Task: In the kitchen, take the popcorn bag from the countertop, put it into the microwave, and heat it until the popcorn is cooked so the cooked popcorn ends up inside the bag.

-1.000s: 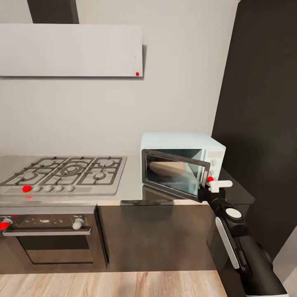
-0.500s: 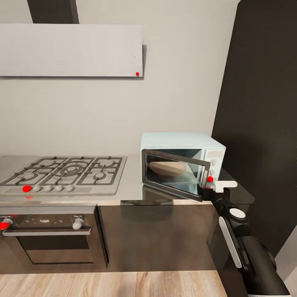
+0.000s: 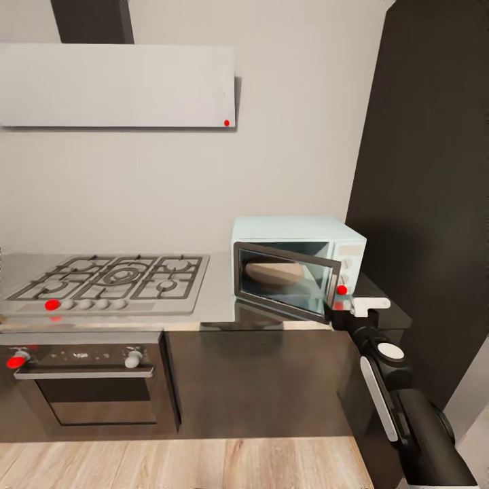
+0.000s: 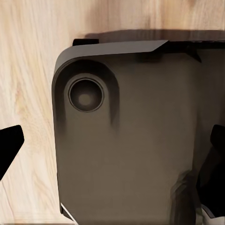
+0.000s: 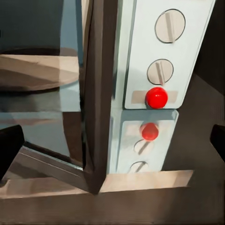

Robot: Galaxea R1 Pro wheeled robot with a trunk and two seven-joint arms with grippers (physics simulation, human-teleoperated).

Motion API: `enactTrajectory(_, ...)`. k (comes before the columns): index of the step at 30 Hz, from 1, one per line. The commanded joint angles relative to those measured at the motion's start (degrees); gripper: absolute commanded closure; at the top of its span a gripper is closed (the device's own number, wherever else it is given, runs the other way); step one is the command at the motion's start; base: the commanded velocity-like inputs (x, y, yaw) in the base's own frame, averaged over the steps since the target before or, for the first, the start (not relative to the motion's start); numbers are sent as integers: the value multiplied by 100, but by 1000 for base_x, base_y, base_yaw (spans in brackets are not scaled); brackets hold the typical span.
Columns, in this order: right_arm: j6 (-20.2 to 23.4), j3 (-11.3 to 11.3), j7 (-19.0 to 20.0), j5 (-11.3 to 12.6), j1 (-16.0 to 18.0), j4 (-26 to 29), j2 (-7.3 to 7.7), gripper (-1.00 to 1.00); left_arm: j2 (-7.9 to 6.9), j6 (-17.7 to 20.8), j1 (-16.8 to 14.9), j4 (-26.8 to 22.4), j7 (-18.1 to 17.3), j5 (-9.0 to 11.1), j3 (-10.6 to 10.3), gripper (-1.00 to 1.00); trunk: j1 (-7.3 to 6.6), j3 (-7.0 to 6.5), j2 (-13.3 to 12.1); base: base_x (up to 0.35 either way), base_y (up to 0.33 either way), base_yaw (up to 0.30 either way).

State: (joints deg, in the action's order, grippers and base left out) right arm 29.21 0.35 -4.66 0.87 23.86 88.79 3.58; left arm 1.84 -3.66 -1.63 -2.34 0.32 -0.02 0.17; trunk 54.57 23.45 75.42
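Observation:
The pale blue microwave [image 3: 299, 234] stands on the grey countertop [image 3: 219, 299] at the right. Its dark glass door [image 3: 288, 282] is ajar by a small angle. Through the glass a tan-brown rounded shape [image 3: 274, 273] lies inside, apparently the popcorn bag [image 5: 37, 70]; no label can be made out. My right gripper [image 3: 358, 306] is open, just in front of the door's free edge [image 5: 99, 93] and the knob panel with its red light [image 5: 156, 97]. My left gripper [image 4: 112, 145] is open, hanging over the robot's dark base [image 4: 131, 154] and the plank floor.
A gas hob [image 3: 109, 282] fills the counter's left part, with a steel oven [image 3: 88, 387] below it and a white hood [image 3: 115, 85] above. A tall dark cabinet [image 3: 428, 204] rises right beside the microwave. Wood floor [image 3: 176, 462] runs along the cabinet fronts.
The microwave door is still ajar at the same angle. My right gripper shifted slightly right by the door's edge. The whole head view has also shifted a little.

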Motion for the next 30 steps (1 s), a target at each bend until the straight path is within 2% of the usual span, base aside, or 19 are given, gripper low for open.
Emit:
enactTrajectory(1,31,8,-26,9,4,7,2,-100,0,-21,-4,6,3,3,1,-100,-1,6,4,-69,0,0)
enactTrajectory(8,15,14,-28,9,-4,5,5,-100,0,-19,-4,6,3,-6,1,-100,-1,6,4,-9,0,0)
enactTrajectory(10,81,-52,-94,28,62,70,65,-100,27,-21,5,-4,21,-59,-24,-100,-1,6,4,0,0,0)
enactTrajectory(13,145,-114,-94,2,159,167,75,-100,29,-21,5,-4,21,-56,-25,-100,-1,6,4,0,0,0)
enactTrajectory(15,211,-124,-89,-15,99,227,90,-100,39,-21,5,-3,21,-55,-20,-100,-1,6,4,-4,0,0)
enactTrajectory(23,468,-153,-119,-16,47,121,87,-100,44,-21,5,-3,21,-45,6,-100,-1,6,4,-255,0,0)
enactTrajectory(30,692,-160,-67,-57,47,104,148,-100,44,-21,5,-3,28,5,18,-100,-1,6,4,-31,0,0)
